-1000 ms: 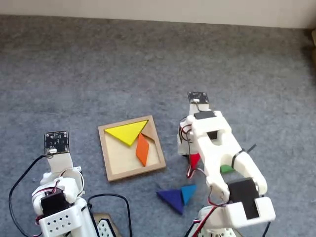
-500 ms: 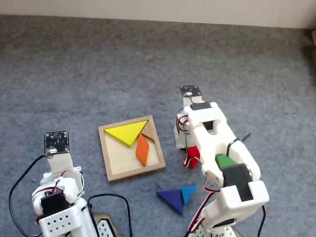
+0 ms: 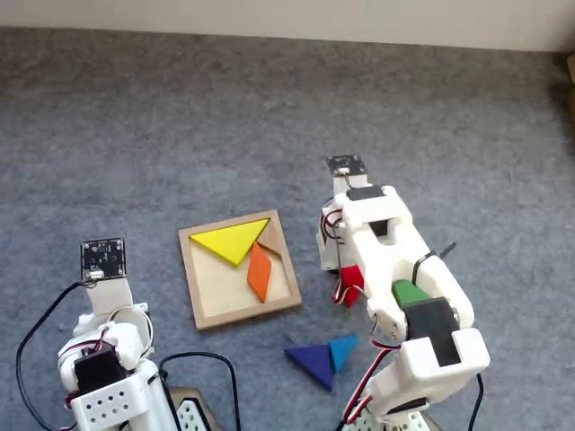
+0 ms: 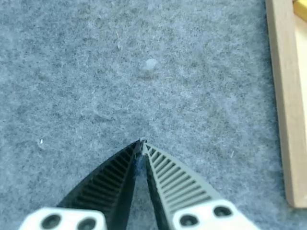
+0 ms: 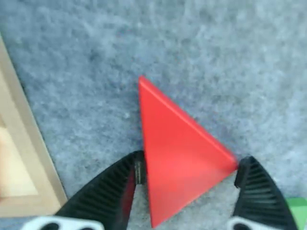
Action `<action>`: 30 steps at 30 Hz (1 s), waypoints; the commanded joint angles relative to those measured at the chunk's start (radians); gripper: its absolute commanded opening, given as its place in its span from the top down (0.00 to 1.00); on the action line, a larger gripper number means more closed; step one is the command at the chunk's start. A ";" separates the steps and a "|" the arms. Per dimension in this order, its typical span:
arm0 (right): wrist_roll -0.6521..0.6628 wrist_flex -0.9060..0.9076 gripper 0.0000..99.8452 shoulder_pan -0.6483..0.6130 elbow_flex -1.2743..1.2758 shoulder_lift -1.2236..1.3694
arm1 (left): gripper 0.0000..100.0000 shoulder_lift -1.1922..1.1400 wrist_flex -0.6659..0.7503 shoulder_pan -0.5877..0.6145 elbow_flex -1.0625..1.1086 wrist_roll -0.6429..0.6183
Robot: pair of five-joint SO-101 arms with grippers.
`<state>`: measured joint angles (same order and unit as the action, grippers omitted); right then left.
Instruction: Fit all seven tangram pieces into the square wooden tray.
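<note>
The square wooden tray holds a yellow triangle, an orange parallelogram and a brown piece. A red triangle lies flat on the carpet just right of the tray, also seen as the red piece under the right arm. My right gripper is open, one finger on each side of the red triangle. A green piece peeks out beside that arm. A dark blue triangle and a light blue triangle lie nearer the front. My left gripper is shut, empty, over carpet.
The tray's wooden rim runs close beside the left gripper, and the tray rim lies beside the right one. The left arm stands at the front left. Grey carpet stretches open toward the back.
Over the last second the right arm shifted a little left over the red triangle, uncovering the green piece. In the last half second nothing moved. The left arm stayed still.
</note>
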<state>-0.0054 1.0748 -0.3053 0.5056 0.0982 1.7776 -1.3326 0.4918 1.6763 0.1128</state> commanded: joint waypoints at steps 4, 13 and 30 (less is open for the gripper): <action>0.014 0.005 0.73 0.001 -0.050 -0.015 | 0.99 0.041 -0.003 0.010 0.021 0.006; 0.014 0.133 0.73 -0.005 -0.058 -0.206 | 0.99 0.041 -0.003 0.010 0.021 0.006; 0.008 0.153 0.72 -0.048 -0.041 -0.154 | 0.99 0.041 -0.003 0.010 0.021 0.006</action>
<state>-0.0054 1.2175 -0.3145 0.5040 -0.0890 1.7776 -1.3326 0.4918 1.6763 0.1128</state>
